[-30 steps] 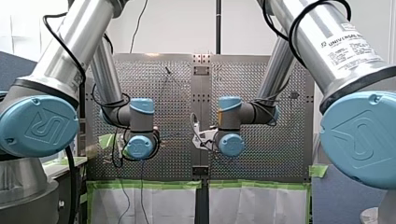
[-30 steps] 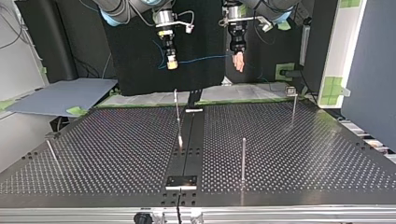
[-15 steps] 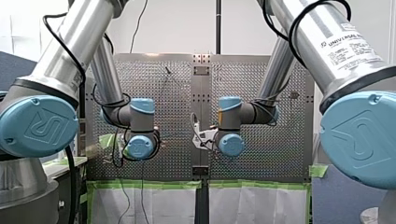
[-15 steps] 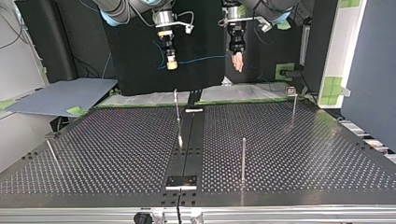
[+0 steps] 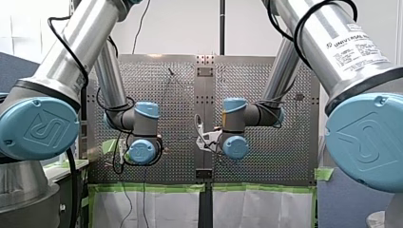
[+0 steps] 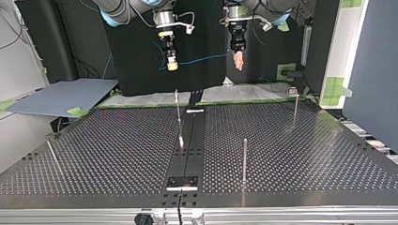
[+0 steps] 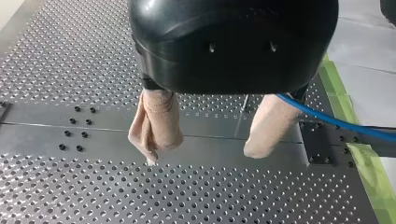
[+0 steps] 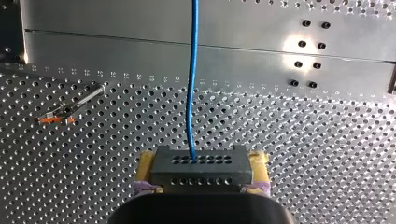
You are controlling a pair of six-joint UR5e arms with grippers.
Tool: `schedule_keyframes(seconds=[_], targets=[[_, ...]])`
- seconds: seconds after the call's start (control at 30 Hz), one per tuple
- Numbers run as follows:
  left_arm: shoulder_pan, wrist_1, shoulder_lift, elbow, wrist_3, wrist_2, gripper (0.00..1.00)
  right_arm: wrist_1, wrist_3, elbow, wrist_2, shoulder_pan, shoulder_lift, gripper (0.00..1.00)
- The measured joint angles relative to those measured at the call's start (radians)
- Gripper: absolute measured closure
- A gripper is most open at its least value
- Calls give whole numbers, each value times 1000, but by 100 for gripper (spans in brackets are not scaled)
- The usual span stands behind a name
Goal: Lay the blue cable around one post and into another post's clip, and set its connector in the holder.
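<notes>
Here the blue cable point(image 8: 191, 93) leaves the connector point(image 8: 201, 169) as one straight line, running ahead of it over the perforated table point(image 8: 303, 140). The connector, a dark block with rows of small holes, sits between the yellow pads point(image 8: 145, 164) of my right gripper point(image 6: 172, 64), which is clamped on its two ends.

In the top view the connector hangs in the air, well above the table. From it the cable stretches sideways, nearly level, to my left gripper point(image 6: 238, 60). The left wrist view shows that gripper's beige-padded fingers point(image 7: 159, 122) spread apart, with only the table seen between them. The cable comes out from under the gripper's body and crosses in front of one finger's base, outside the gap. I cannot tell whether it touches that finger.

On the table below the connector, a thin leaning post point(image 6: 178, 115) stands nearest to it. An upright post point(image 6: 244, 159) stands farther from the connector, towards the top view's camera. A third post with a small head point(image 6: 294, 105) stands well off to the side of the connector, past my left gripper. Farthest from the connector, a small metal plate point(image 6: 183, 182) lies on the table's dark middle strip.
</notes>
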Motion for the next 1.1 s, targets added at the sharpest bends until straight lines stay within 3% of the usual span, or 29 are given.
schedule_keyframes(seconds=[0.23, 0.3, 0.5, 0.6, 0.7, 0.87, 1.1], targets=[[0, 0, 0, 0, 0, 0, 0, 1, 1, -1, 1, 1, -1, 100], [0, 0, 0, 0, 0, 0, 0, 9, 9, -9, 9, 8, -8, 100], [0, 0, 0, 0, 0, 0, 0, 61, 60, -61, 61, 60, -17, 100], [0, 0, 0, 0, 0, 0, 0, 89, 76, -89, 89, 89, -18, 100], [0, 0, 0, 0, 0, 0, 0, 115, 81, -110, 118, 107, -18, 100], [0, 0, 0, 0, 0, 0, 0, 130, 83, -119, 163, 114, -18, 100], [1, -1, 0, -1, -1, 1, 0, 133, 84, -121, 174, 116, -18, 100]])
